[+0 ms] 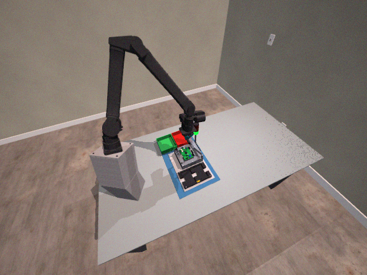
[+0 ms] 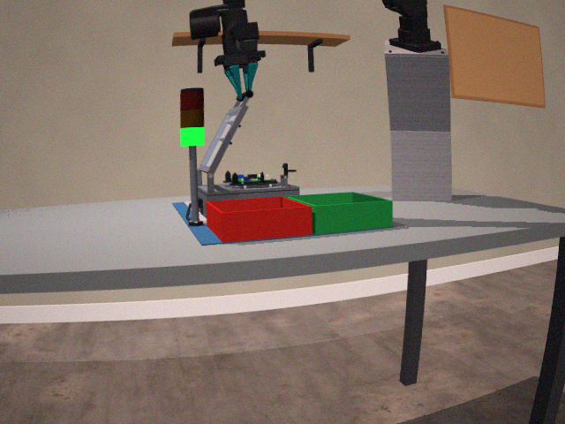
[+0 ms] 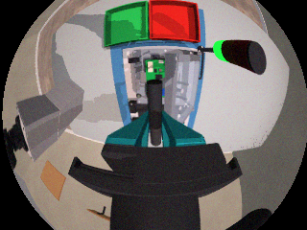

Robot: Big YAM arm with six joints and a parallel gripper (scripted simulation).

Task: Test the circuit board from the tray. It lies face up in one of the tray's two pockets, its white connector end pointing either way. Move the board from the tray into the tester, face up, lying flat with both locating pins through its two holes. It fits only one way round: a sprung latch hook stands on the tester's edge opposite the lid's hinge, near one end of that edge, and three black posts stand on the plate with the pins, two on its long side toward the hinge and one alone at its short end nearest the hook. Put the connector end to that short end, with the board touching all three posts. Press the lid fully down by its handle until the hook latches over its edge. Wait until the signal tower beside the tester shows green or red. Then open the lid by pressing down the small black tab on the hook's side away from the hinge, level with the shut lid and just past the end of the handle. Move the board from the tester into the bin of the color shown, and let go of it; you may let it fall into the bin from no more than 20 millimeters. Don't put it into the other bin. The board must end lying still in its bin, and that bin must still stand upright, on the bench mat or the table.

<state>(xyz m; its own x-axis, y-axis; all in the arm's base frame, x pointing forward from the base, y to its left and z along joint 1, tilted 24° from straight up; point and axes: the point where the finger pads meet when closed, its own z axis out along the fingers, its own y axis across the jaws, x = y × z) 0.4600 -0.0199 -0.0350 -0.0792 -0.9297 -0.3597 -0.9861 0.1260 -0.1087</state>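
The tester (image 2: 248, 187) stands on the blue mat with its lid (image 2: 224, 134) raised steeply on its hinge. My gripper (image 2: 244, 92) is shut on the black handle (image 3: 153, 114) at the lid's top edge, high above the plate. The green circuit board (image 1: 187, 154) lies face up on the tester plate; it also shows in the wrist view (image 3: 153, 69) and in the side view (image 2: 252, 179). The latch hook (image 2: 285, 172) stands on the tester's edge away from the hinge. The signal tower (image 2: 192, 117) beside the tester shows green. The green bin (image 2: 349, 211) and the red bin (image 2: 259, 217) stand side by side, both empty.
The black tray (image 1: 194, 175) with two empty pockets lies on the mat (image 1: 191, 172) in front of the tester. The arm's grey pedestal (image 1: 117, 170) stands at the table's left side. A wooden shelf (image 2: 259, 38) hangs on the wall behind.
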